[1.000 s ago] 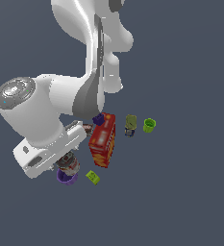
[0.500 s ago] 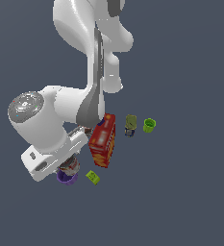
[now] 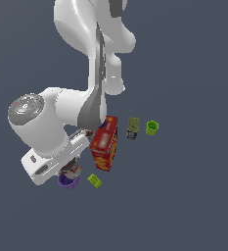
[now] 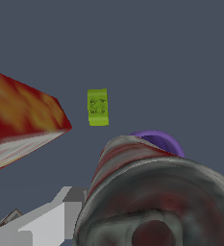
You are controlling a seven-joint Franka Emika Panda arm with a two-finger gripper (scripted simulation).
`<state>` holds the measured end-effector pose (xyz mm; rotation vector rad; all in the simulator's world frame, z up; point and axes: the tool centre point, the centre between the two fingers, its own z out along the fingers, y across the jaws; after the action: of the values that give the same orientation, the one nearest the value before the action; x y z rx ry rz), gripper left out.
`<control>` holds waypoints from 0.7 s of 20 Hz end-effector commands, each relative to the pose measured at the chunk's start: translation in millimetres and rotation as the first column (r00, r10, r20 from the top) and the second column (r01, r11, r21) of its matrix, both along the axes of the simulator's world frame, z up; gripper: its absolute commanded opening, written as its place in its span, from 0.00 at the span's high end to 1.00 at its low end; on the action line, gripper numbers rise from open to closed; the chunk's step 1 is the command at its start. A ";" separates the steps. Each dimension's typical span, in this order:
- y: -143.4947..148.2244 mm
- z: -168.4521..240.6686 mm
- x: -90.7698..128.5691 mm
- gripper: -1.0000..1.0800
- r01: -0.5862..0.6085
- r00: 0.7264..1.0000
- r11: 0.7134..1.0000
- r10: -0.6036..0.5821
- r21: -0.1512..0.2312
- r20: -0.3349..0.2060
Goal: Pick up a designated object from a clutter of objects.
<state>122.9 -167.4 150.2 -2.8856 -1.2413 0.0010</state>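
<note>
Grasp/lift step, by my judgement. The tin can [image 4: 156, 202] fills the wrist view, one pale finger [image 4: 51, 223] alongside; the hand [image 3: 72, 166] looks pinched on it, just above the purple cup [image 3: 66, 181], beside the tall red box [image 3: 104, 143]. Green block [image 3: 94, 181] lies near. Next: raise straight, clearing cup and box.

I could not read any words or numbers. The tall red box [image 3: 104, 142] in the middle of the exterior view and the can [image 4: 152, 197] had only blurry color patches on them.
</note>
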 end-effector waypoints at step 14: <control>20.4 31.5 -12.7 1.00 0.000 1.000 1.000 0.000 0.000 0.000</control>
<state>111.7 -151.5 171.8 -2.8829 -1.2394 0.0081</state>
